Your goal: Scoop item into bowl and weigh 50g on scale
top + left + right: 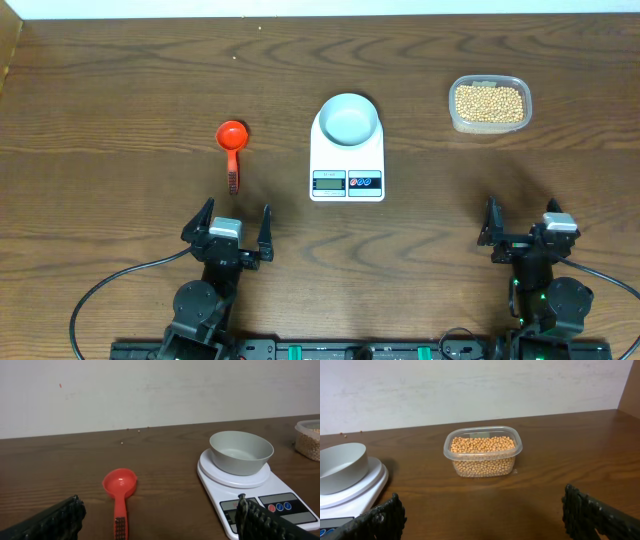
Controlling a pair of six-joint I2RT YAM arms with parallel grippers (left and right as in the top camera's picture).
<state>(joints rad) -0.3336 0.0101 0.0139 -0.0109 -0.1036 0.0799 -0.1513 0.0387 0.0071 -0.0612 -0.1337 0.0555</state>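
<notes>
The tan-yellow beans (pixel 489 102) fill a clear plastic tub (pixel 453 112) at the back right, also in the right wrist view (pixel 482 444). The empty pale grey bowl (pixel 348 120) sits on the white scale (pixel 346 183) at mid-table; both show in the left wrist view, the bowl (pixel 241 452) on the scale (pixel 260 505). A red scoop (pixel 232 152) lies left of the scale, also in the left wrist view (pixel 120 497). My left gripper (pixel 236 231) is open and empty, near the front edge in front of the scoop. My right gripper (pixel 520 228) is open and empty at the front right.
The wooden table (pixel 120 90) runs to a pale wall at the back (pixel 150 390). A wooden side panel stands at the far right (pixel 630 385). Cables trail from the arm bases at the front edge (pixel 100 295).
</notes>
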